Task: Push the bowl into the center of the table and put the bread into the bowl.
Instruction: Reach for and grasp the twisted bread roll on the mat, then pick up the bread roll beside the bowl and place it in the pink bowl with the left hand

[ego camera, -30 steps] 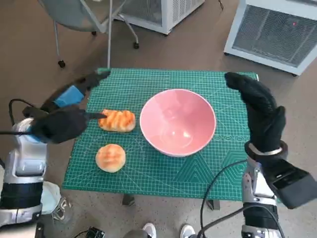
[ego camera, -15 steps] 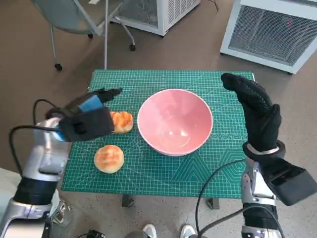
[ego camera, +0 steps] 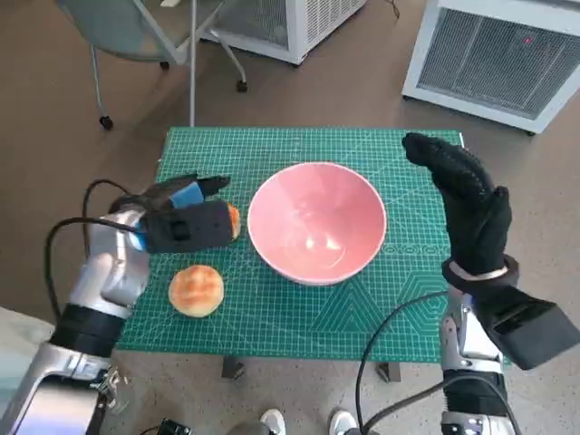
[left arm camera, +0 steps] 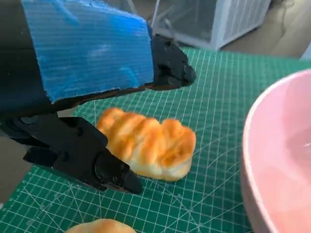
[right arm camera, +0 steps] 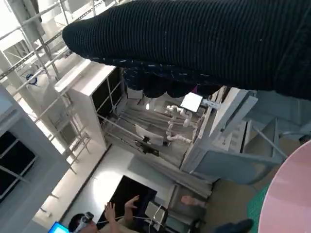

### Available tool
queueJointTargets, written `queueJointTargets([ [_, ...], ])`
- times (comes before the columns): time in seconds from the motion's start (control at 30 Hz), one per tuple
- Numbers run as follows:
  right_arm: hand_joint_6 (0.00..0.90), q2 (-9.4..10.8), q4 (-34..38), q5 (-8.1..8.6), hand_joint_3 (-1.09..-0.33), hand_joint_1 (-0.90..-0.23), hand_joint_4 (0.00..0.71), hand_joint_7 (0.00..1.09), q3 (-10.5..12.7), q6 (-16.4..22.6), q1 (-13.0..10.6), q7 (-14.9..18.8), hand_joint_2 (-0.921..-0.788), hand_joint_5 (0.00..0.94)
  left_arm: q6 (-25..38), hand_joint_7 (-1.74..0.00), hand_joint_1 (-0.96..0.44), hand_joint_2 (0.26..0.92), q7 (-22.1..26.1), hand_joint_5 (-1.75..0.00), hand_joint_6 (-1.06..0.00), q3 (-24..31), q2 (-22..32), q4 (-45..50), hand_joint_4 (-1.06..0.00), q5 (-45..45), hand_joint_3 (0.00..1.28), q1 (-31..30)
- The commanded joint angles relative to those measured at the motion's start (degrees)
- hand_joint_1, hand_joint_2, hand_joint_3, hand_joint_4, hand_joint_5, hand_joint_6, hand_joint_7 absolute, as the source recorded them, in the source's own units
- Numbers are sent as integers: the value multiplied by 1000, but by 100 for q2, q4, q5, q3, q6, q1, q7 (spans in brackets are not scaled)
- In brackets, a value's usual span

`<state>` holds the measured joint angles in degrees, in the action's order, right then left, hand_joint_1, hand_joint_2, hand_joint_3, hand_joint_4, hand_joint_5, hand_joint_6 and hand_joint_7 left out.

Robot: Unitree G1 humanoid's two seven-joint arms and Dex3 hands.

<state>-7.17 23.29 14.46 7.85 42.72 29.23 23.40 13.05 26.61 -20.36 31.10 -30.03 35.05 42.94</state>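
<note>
Bowl (ego camera: 314, 223) sits mid-counter, ready for bread. Left hand (ego camera: 186, 220) hovers spread over loaf (left arm camera: 148, 143) beside bowl, holding nothing. Right hand (ego camera: 467, 201) open, raised clear.

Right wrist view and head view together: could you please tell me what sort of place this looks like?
Probably a robotics lab or workshop. A green cutting mat covers the small table, white vented equipment cabinets stand on the floor, and the right wrist view shows metal racking and a seated person at a screen.
</note>
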Motion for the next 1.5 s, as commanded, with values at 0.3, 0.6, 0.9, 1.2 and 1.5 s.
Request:
queueJointTargets([
  [0.3, -1, 3, 51, 119, -715, -614, 124, 430, -58, -106, -59, 63, -921, 4, -207, -8, -22, 747, -704, -20, -289, -464, -552, -2024, -115, 275, 9, 829],
  [0.6, -1, -1, 67, 187, -715, -622, 126, 429, -55, -128, -67, 108, -921, 5, -704, -115, 269, 870, -1469, -826, -638, -636, -748, -2935, -580, 352, 55, 1056],
  [0.9, -1, 33, -26, 227, -716, -620, 128, 426, -82, -199, -104, 117, -921, 5, -1348, -851, 14, 893, -1838, -1388, -766, -748, -595, -3166, -583, 369, 113, 1079],
  [1.2, -1, 50, -95, 310, -707, -622, 129, 427, -119, -279, -106, 159, -921, 5, -1344, -856, 3, 893, -1446, -1432, -753, -466, -307, -2311, -601, 116, 124, 956],
  [1.5, -1, 71, -90, 401, -696, -627, 132, 427, -131, -284, -104, 260, -921, 6, -1076, -932, 2, 914, -1261, -1343, -697, 100, 64, -554, -668, -152, 75, 442],
])
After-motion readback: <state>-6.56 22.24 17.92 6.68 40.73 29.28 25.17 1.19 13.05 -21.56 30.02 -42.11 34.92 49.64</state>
